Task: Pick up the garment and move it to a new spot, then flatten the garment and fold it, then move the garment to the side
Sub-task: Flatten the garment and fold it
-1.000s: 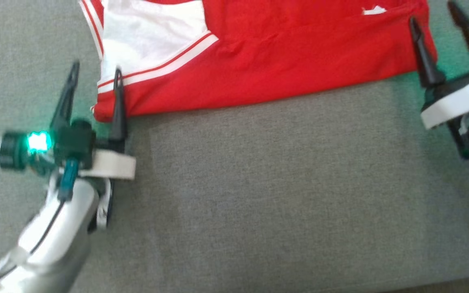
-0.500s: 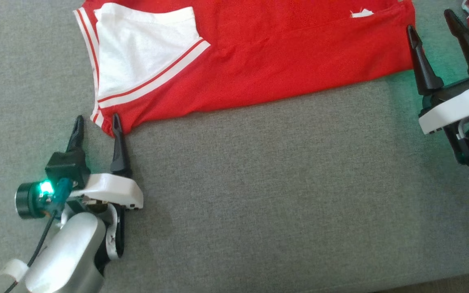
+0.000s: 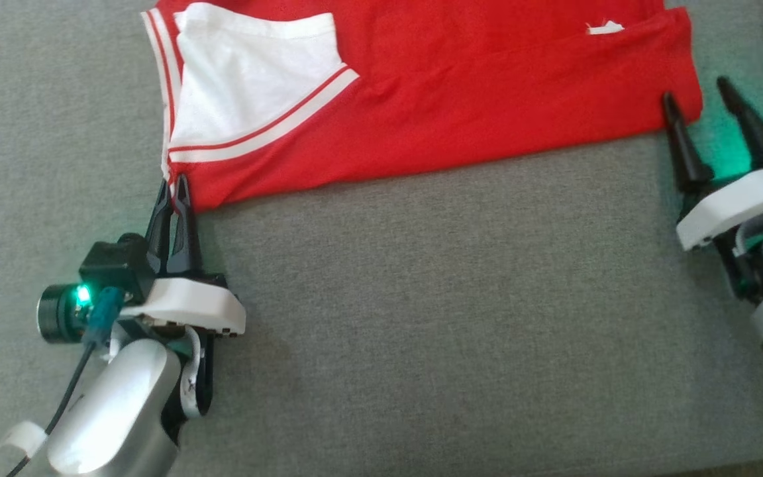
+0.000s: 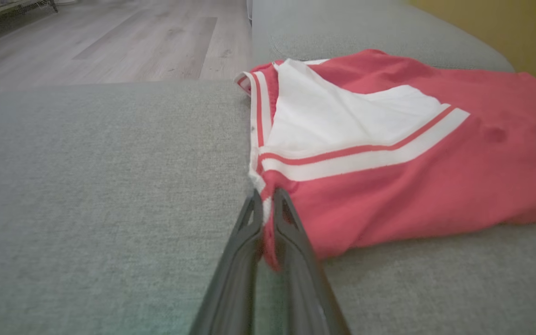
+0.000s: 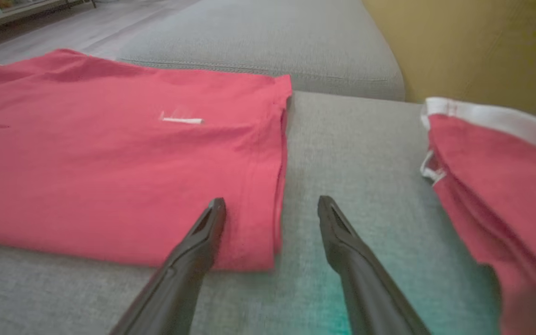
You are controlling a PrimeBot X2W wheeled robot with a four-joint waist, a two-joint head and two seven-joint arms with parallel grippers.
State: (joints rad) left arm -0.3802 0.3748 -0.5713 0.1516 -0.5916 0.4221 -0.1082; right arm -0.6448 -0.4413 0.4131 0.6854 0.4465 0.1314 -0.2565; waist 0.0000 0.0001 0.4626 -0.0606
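With the left gripper [image 3: 175,184] pinched shut on the near-left corner of the garment [image 3: 454,99] lying far across the cushion [image 3: 421,298], the open, empty right gripper [image 3: 697,91] should seat deep over the near-right corner before lifting.

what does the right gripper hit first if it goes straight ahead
Likely the red garment: the open right gripper straddles its side edge, though its height above the cloth is unclear.

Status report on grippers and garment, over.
Left gripper shut on garment, near left corner. Right gripper open, straddling the near right corner. Second red garment lies apart, farther right.
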